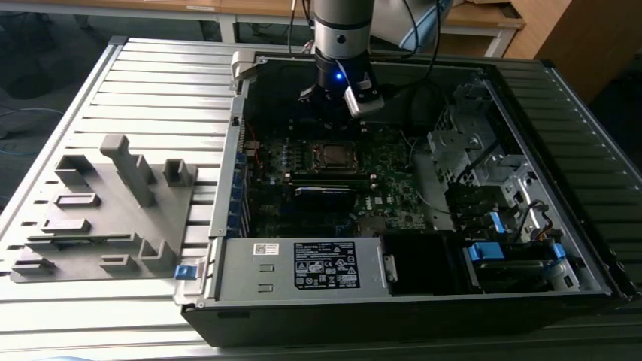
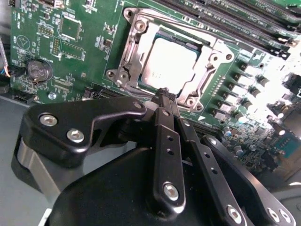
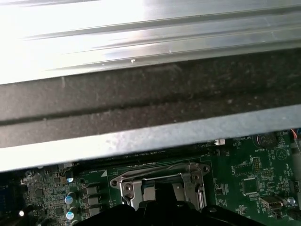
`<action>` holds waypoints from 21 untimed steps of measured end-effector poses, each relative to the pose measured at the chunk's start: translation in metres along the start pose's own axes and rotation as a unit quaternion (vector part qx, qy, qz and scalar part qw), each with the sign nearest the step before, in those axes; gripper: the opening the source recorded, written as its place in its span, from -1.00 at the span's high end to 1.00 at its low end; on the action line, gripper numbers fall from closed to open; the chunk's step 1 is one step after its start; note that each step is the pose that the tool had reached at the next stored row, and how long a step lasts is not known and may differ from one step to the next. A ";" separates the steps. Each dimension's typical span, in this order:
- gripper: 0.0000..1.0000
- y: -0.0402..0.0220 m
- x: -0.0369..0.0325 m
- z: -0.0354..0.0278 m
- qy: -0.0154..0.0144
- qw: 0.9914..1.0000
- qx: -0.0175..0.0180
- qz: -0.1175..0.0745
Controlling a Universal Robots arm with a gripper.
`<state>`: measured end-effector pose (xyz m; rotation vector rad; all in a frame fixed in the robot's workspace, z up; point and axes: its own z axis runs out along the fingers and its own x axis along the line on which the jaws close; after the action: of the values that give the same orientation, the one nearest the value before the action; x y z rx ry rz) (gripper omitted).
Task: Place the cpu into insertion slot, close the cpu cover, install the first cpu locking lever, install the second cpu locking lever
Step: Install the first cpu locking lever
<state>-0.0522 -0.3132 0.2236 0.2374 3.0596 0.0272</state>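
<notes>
Already the central work looks done. Going across the exterior view from its left: a grey fixture block (image 1: 105, 214) sits on the ribbed worktop (image 1: 150, 83), then comes the open computer case (image 1: 401, 301), with the insertion slot (image 1: 332, 154) on the green motherboard (image 1: 386, 180) and drive bays toward that view's right. In the second wrist view, the cpu (image 2: 171, 63) lies flat inside the insertion slot, and the cpu cover (image 2: 141, 42) seems folded down around it, its window framing the silver top. Whether either locking lever is latched I cannot tell; I judge those steps still open. The pincer (image 2: 164, 94) hangs just above the socket's far edge in the exterior view, its black fingers (image 2: 163, 136) clenched together and carrying nothing.
</notes>
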 end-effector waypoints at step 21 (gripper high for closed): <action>0.79 -0.0191 -0.0086 0.0004 0.000 1.000 0.000 0.000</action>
<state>-0.0466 -0.3334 0.2234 0.2377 3.0604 0.0267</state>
